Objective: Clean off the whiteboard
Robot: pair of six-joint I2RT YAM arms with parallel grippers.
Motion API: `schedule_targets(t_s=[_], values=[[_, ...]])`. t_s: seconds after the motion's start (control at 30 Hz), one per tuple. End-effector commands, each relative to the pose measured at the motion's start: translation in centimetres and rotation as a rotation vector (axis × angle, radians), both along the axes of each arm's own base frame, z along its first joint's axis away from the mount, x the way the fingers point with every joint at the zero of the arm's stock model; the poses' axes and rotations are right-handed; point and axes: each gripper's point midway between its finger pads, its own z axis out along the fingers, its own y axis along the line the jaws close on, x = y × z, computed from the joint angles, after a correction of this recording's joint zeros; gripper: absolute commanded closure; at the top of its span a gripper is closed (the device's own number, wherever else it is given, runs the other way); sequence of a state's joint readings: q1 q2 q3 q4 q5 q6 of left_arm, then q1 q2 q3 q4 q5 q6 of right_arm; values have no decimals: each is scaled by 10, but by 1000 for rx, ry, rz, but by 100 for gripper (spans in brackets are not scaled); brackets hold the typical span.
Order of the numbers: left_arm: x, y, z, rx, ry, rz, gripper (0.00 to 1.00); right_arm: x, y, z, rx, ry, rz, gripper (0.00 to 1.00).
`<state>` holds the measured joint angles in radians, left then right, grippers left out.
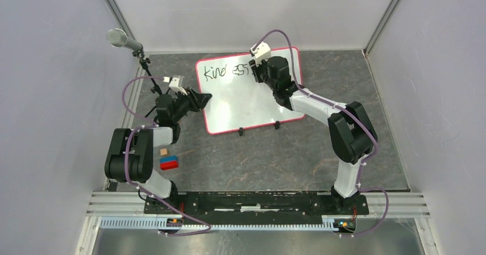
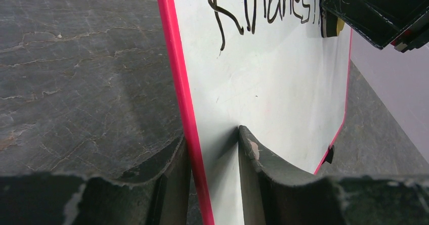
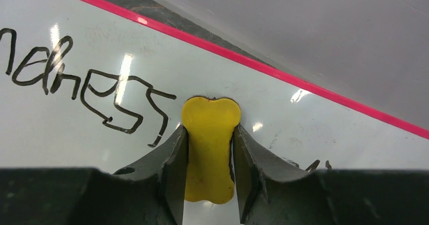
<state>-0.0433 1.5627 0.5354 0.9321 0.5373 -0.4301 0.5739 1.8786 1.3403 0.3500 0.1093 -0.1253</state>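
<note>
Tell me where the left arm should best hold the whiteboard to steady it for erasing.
Grip the left pink rim of the whiteboard, coming in from its left side. The thin flat edge fits between the left end effector fingers and stays clear of the writing.

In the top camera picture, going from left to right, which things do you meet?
Microphone → red and blue block → left gripper → whiteboard → right gripper.

A microphone stand (image 1: 146, 66) crowds the left end effector (image 1: 200, 100).
</note>
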Motion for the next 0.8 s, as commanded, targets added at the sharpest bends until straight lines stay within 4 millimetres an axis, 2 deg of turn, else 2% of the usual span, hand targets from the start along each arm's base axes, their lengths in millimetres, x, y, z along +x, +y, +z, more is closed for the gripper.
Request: schedule_targets(t_s=[0.0, 0.07, 0.17, 0.37, 0.47, 0.57, 0.77], values=[[3, -6, 10, 77, -108, -41, 98, 6, 15, 14, 42, -27, 49, 66], [3, -5, 10, 79, -109, -39, 98, 5, 24, 14, 46, -21, 72, 71], [3, -6, 12, 80, -116, -43, 98, -5, 45, 17, 51, -39, 109, 73], [1, -5, 14, 89, -127, -30, 98, -27, 118, 15, 19, -56, 202, 73], [0, -6, 14, 93, -130, -29, 98, -29, 127, 19, 54, -67, 195, 73], [-1, -6, 13, 96, -128, -23, 98, -17, 99, 15, 54, -71, 69, 73], [-1, -6, 12, 100, -128, -17, 98, 11, 6, 2, 114, -30, -117, 73]])
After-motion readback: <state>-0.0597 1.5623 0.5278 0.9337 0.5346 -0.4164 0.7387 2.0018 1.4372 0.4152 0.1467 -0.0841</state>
